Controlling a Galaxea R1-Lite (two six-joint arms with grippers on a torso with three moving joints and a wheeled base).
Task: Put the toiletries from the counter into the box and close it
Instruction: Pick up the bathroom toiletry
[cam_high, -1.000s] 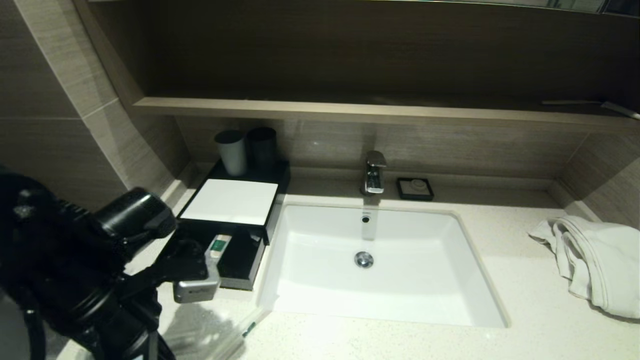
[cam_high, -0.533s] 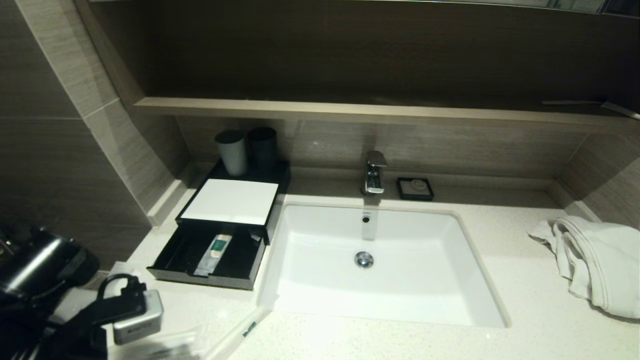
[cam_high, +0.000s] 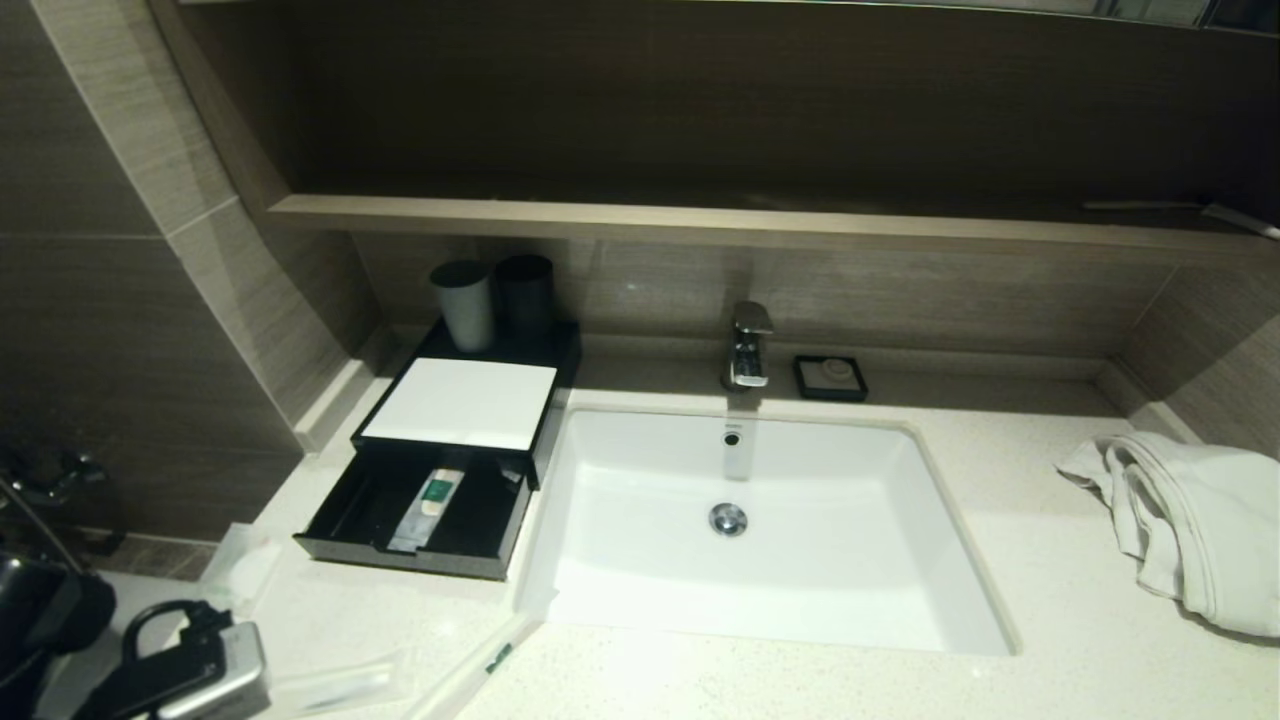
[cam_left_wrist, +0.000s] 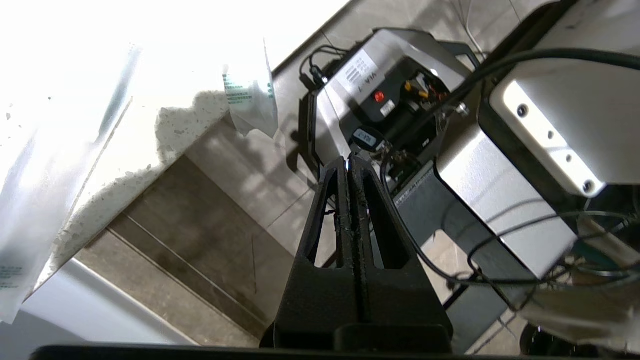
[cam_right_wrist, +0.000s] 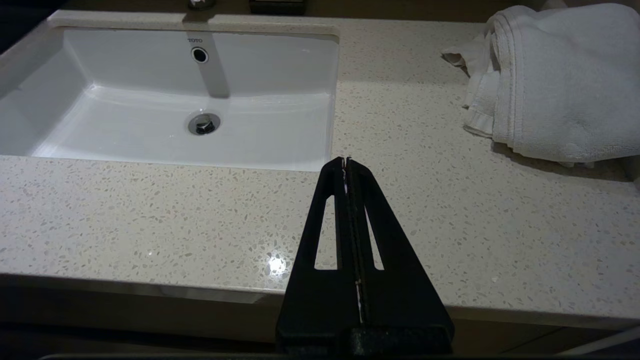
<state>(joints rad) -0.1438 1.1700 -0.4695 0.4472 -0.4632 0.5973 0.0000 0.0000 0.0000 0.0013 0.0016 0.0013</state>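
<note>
The low black rectangular box (cam_high: 455, 425) with a flat white top sits left of the basin, its shallow drawer open, one green-marked sachet (cam_high: 428, 505) inside. More translucent sachets (cam_high: 470, 672) lie at the counter (cam_high: 800, 680) edge. Left gripper (cam_left_wrist: 348, 161) hangs off the counter, fingers pressed together, empty; right gripper (cam_right_wrist: 345, 161) likewise.

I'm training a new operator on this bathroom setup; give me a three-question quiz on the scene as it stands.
1. True or false: the box's drawer is open.
2. The left gripper is: A) open, B) shut and empty, C) shut on a sachet.
3. What lies on the counter right of the basin?

Key: 1 true, with one sachet inside; 2 B; 3 a white towel.
</note>
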